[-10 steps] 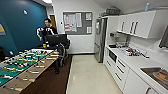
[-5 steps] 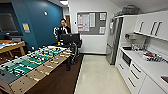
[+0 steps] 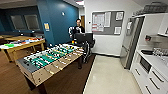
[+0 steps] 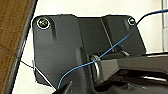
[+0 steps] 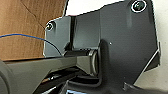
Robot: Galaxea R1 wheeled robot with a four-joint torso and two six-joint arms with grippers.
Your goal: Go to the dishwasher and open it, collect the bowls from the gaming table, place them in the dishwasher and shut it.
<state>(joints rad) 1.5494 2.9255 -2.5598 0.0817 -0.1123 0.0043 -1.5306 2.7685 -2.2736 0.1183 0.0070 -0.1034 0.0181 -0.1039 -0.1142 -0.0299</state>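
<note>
**Dishwasher not picked out; robot faced the football table from the kitchen edge**

Dishwasher could not be identified with certainty among the white cabinet fronts (image 3: 152, 81) at four o'clock, where drawers with bar handles ran under a pale counter (image 3: 160, 62); a dark-fronted unit showed among them, but what it was I could not tell. Nearest, at eight o'clock, stood the table-football table (image 3: 47, 62), its green field and rods angled away, sitting on the brown wood-look floor (image 3: 12, 80), probably kept off the pale kitchen floor (image 3: 110, 77) to leave a walkway. No bowls could be made out on it. Farther, at ten o'clock, a long wooden table (image 3: 22, 43) carried colourful items, too small to name. At one o'clock a steel refrigerator (image 3: 130, 42) stood beside the cabinets. Farthest, near twelve o'clock, a person (image 3: 78, 28) stood behind a dark rig, to the left of a noticeboard (image 3: 107, 22). Both wrist views showed the robot's own dark plates over floor; whether either gripper's fingers were apart or together I could not tell.
</note>
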